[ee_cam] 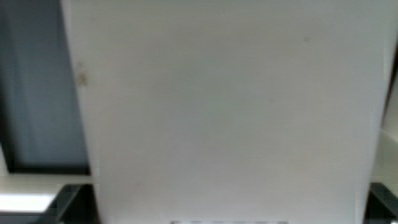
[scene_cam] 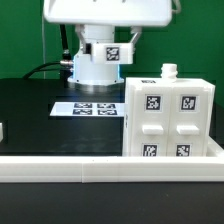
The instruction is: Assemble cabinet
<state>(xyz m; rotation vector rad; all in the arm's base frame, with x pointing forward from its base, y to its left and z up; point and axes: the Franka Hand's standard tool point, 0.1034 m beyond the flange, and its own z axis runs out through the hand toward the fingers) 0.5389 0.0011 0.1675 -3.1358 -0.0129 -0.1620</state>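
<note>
The white cabinet body (scene_cam: 166, 118) stands upright at the exterior view's right, against the front rim. It shows four black-and-white tags on its front panels and a small knob (scene_cam: 168, 70) on top. The robot's hand (scene_cam: 100, 62), which carries a tag, hangs above and to the left of the body, clear of it. In the wrist view a plain white slab (ee_cam: 222, 100) fills the frame. It spans the whole gap of my gripper (ee_cam: 222, 205), whose dark fingers (ee_cam: 64, 203) press against its two side edges.
The marker board (scene_cam: 88, 108) lies flat on the black table to the left of the cabinet body. A white raised rim (scene_cam: 100, 166) runs along the table's front. A small white part (scene_cam: 2, 130) shows at the left edge.
</note>
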